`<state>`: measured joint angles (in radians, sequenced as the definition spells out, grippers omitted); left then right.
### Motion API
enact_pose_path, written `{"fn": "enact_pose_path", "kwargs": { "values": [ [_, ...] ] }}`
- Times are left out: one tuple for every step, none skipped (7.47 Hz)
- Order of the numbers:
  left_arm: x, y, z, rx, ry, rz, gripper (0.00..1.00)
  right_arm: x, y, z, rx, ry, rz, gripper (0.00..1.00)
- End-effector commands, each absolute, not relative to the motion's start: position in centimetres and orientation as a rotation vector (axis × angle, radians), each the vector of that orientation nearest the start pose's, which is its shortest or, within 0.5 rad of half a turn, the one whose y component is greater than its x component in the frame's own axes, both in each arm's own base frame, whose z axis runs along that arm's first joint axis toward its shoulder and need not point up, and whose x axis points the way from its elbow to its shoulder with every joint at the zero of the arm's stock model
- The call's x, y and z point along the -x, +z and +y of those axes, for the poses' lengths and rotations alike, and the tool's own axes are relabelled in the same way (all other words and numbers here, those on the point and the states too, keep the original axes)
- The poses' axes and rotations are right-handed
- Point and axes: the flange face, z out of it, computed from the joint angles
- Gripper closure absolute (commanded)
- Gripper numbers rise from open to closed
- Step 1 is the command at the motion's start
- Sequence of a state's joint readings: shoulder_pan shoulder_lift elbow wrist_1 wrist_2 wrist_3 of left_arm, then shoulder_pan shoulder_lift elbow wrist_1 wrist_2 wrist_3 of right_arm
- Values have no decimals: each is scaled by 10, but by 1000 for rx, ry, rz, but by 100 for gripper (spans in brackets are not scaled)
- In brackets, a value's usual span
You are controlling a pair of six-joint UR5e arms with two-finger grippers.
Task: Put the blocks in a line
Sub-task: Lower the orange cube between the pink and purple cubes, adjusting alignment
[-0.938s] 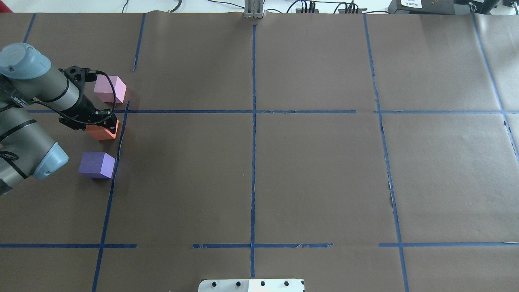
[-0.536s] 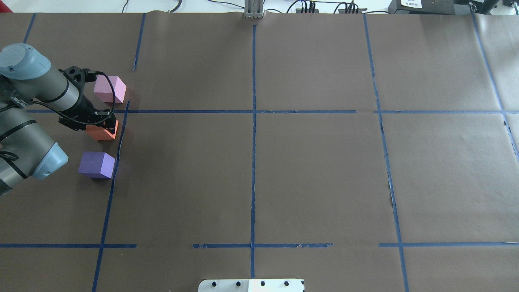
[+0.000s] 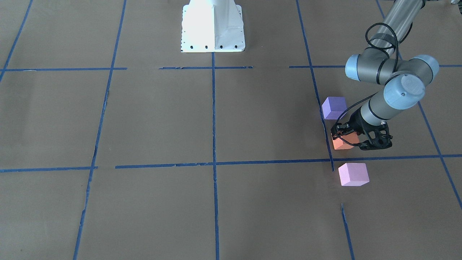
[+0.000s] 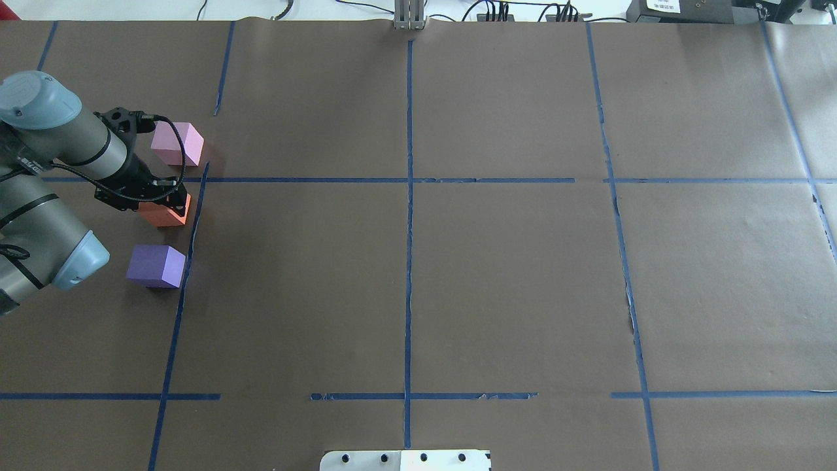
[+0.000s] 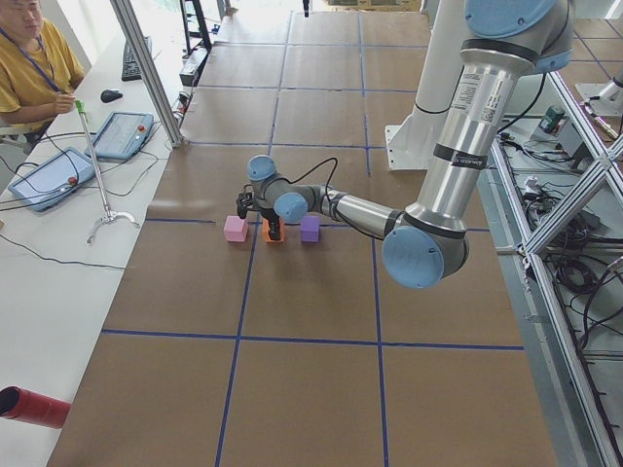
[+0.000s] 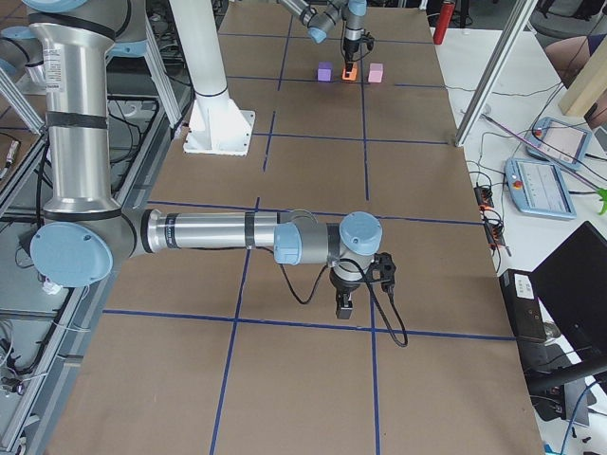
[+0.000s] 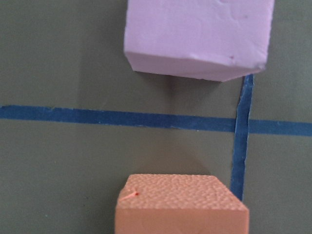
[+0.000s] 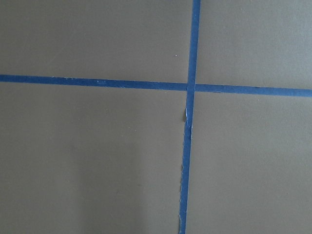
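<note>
Three cubes stand in a row along a blue tape line at the table's left. The pink-lilac block (image 4: 175,144) is farthest, the orange block (image 4: 163,216) in the middle, the dark purple block (image 4: 155,265) nearest. My left gripper (image 4: 173,201) stands over the orange block (image 3: 343,144), its jaws open on either side of it. The block rests on the table. The left wrist view shows the orange block (image 7: 180,204) below and the pink-lilac block (image 7: 197,36) above. My right gripper (image 6: 346,305) hangs over bare table far away; I cannot tell if it is open or shut.
Brown paper with blue tape grid lines (image 4: 409,196) covers the table. The white robot pedestal (image 3: 213,25) stands at the near middle edge. An operator (image 5: 34,68) sits beyond the table's far side with teach pendants beside him.
My left gripper has opened slightly wider over the orange block. The three blocks have not moved.
</note>
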<state>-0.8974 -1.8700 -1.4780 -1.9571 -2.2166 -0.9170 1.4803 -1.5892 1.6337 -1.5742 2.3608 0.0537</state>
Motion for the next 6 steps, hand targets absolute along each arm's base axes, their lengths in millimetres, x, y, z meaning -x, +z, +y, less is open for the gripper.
{"fn": "enact_pose_path", "kwargs": {
  "values": [
    [-339, 499, -543, 43, -35, 846, 0, -18, 636, -490, 18, -51, -791, 0],
    [-338, 497, -544, 38, -34, 847, 0, -18, 636, -490, 18, -51, -791, 0],
    [-332, 486, -545, 19, -36, 862, 0, -18, 636, -490, 18, -51, -791, 0],
    [-313, 478, -538, -11, -40, 875, 0, -18, 636, -490, 18, -51, -791, 0],
    [-295, 478, -532, -30, -48, 882, 0, -18, 636, -490, 19, -51, -791, 0],
    [-277, 475, -541, -64, -70, 874, 0, -18, 636, -490, 18, -51, -791, 0]
  ]
}}
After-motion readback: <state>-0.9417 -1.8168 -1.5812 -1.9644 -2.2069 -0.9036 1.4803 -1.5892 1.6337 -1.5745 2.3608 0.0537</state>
